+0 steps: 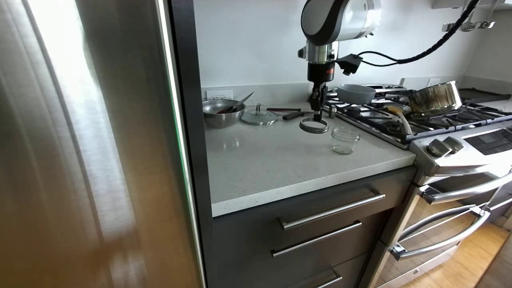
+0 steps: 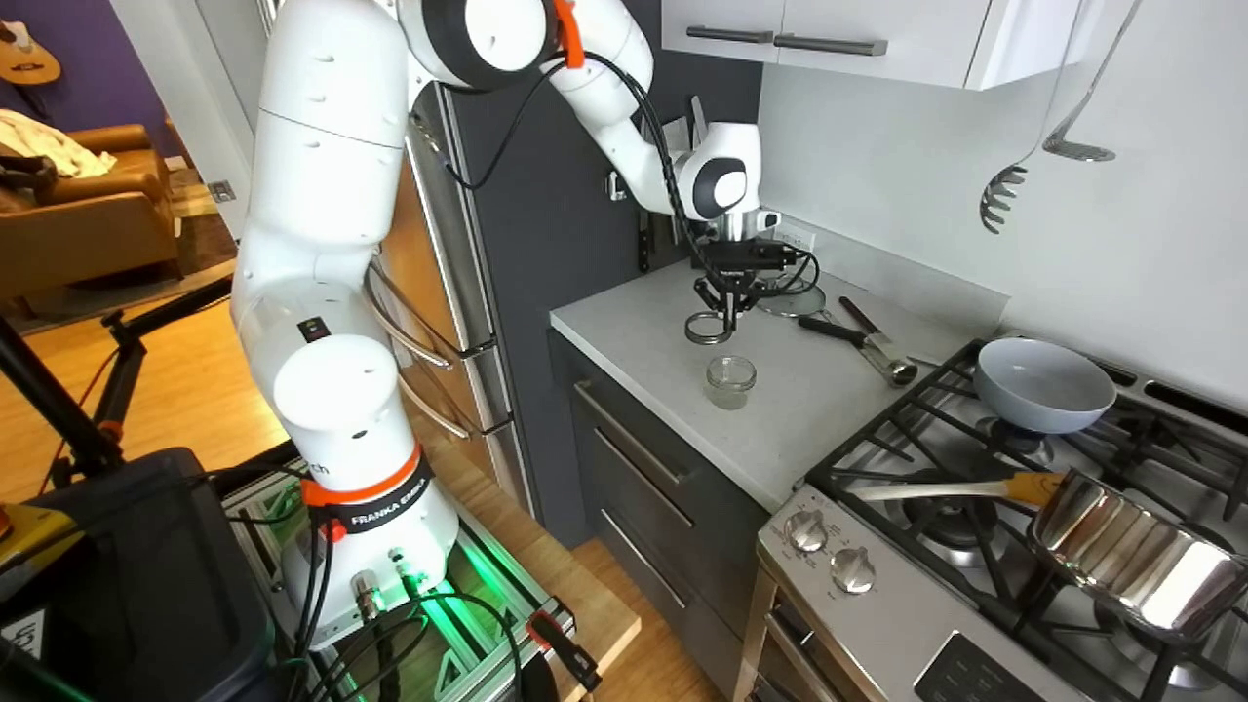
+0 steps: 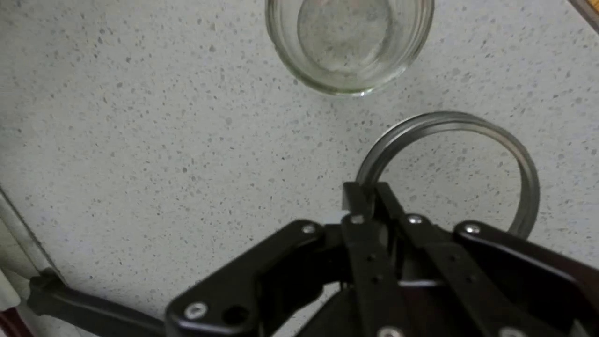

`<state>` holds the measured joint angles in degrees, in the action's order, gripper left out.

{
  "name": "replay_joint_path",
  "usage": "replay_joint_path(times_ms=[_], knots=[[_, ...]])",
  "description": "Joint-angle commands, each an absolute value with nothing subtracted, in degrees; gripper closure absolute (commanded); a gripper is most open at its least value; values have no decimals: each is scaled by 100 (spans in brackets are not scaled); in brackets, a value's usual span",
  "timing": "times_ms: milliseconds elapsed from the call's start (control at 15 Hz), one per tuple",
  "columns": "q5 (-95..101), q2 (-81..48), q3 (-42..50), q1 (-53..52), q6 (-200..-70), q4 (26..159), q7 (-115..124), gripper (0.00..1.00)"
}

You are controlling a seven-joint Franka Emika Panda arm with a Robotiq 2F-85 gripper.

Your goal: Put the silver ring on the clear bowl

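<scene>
The silver ring [image 1: 314,131] is held by one side of its band, roughly level. It also shows in an exterior view [image 2: 709,340] and in the wrist view [image 3: 449,120]. My gripper [image 3: 367,191] points down with both fingertips closed around the ring's band; it also shows in both exterior views [image 1: 317,118] [image 2: 729,326]. The ring appears above the counter, though its exact height is hard to tell. The clear bowl [image 1: 345,141] stands upright on the counter, beside and apart from the ring. It also shows in an exterior view [image 2: 730,381] and at the wrist view's top edge [image 3: 346,86], partly cut off.
A steel bowl [image 1: 220,121] with utensils and a glass lid [image 1: 260,118] stand near the wall. Dark-handled tools [image 2: 831,330] lie behind the gripper. The stove [image 2: 853,570] bears a pale bowl [image 2: 1043,390] and a steel pot [image 2: 1131,575]. A tall dark panel [image 1: 191,120] borders the counter.
</scene>
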<state>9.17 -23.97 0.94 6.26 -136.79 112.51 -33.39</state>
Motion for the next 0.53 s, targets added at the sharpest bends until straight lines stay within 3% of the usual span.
replay_joint_path(times_ms=[0, 467], knots=[[1070, -1803, 216, 710, -13984, 12037, -3015, 98], [958, -1438, 436, 1021, -14175, 12556, -3005, 98]])
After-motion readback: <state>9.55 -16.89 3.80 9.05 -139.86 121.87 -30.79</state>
